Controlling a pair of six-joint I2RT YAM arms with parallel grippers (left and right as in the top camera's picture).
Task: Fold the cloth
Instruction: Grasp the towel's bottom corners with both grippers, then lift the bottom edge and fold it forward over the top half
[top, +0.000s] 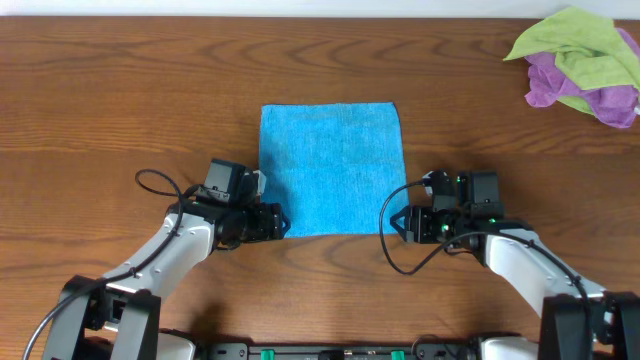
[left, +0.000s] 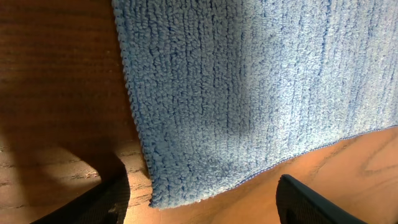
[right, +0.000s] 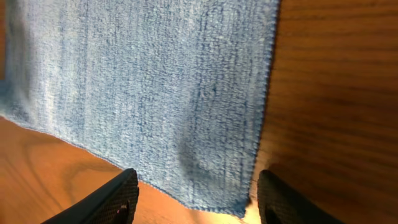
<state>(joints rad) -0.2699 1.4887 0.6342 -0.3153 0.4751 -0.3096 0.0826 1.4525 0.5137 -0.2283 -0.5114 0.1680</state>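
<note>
Brown wood-grain table (top: 120, 90) fills the overhead view, with a pale strip along its far edge. A bright sky-blue, rectangular, soft textured cloth (top: 332, 168) lies flat and unfolded at the centre of the table, its short edges facing near and far. The left gripper (top: 278, 222) sits at the cloth's near left corner and the right gripper (top: 393, 226) at its near right corner. Both are low over the surface. A crumpled lime-green cloth (top: 580, 50) rests on a crumpled purple cloth (top: 545, 85) at the far right corner of the table, well apart from the blue one.

Left wrist view: the table (left: 56, 74) is dark and shadowed at the left and a lighter orange-brown at the lower right. The cloth (left: 249, 93) shows ribbed pile and a stitched hem, and its corner lies flat on the wood. The left gripper (left: 208, 199) is released: its black fingers (left: 112, 202) stand wide apart, one on each side of that corner, clamping nothing.

Right wrist view: the table (right: 336, 93) shows dark grain at the right and a warm glare at the lower left. The cloth (right: 143, 87) lies flat here too, its corner pointing down between the fingers. The right gripper (right: 199, 199) is likewise released, jaws spread and astride the corner, with no fabric pinched.
</note>
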